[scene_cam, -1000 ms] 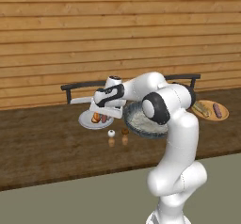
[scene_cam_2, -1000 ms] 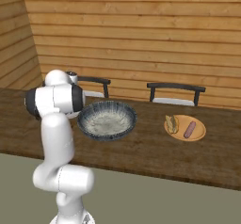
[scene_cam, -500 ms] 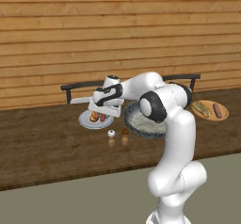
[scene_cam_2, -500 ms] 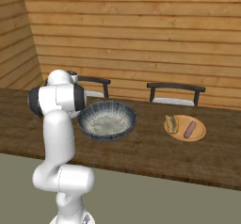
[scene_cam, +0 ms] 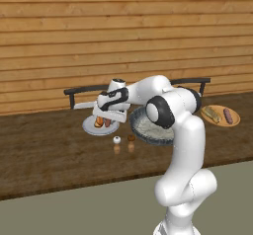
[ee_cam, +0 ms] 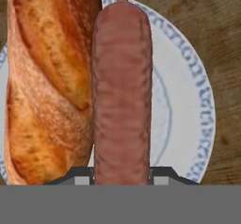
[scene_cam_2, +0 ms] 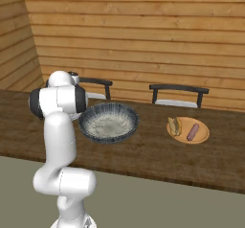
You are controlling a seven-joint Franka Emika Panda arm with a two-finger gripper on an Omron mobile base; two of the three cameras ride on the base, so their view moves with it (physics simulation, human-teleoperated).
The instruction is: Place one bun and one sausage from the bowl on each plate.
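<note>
- Wooden tabletop (scene_cam: 49,150) carries three dishes: a white plate (scene_cam: 91,127) on the left side of the left base view, the big grey bowl (scene_cam_2: 109,122) in the middle, and an orange plate (scene_cam_2: 203,135) well apart to the right.
- The orange plate already has a bun (scene_cam_2: 174,126) and a sausage (scene_cam_2: 193,131) lying side by side, so that plate looks done.
- The bowl looks empty inside, as far as the right base view shows.
- The arm reaches over the white plate, with the gripper (scene_cam: 105,122) low above it.
- In the hand view the jaws sit narrow around the near end of a second sausage (ee_cam: 122,91), which lies along the white plate (ee_cam: 188,96) right beside a second bun (ee_cam: 47,77), the two touching or nearly so.
- Whether this sausage already rests on the plate or hangs just above it cannot be told.
- The step in hand looks like setting the last sausage on the white plate, the final part of the task.
- The next move calls for opening the jaws to free the sausage, then lifting straight up so it does not roll off the plate or nudge the bun.
- Two small shakers (scene_cam: 123,139) stand on the tabletop near the plate, so the retreat should stay clear of them.
</note>
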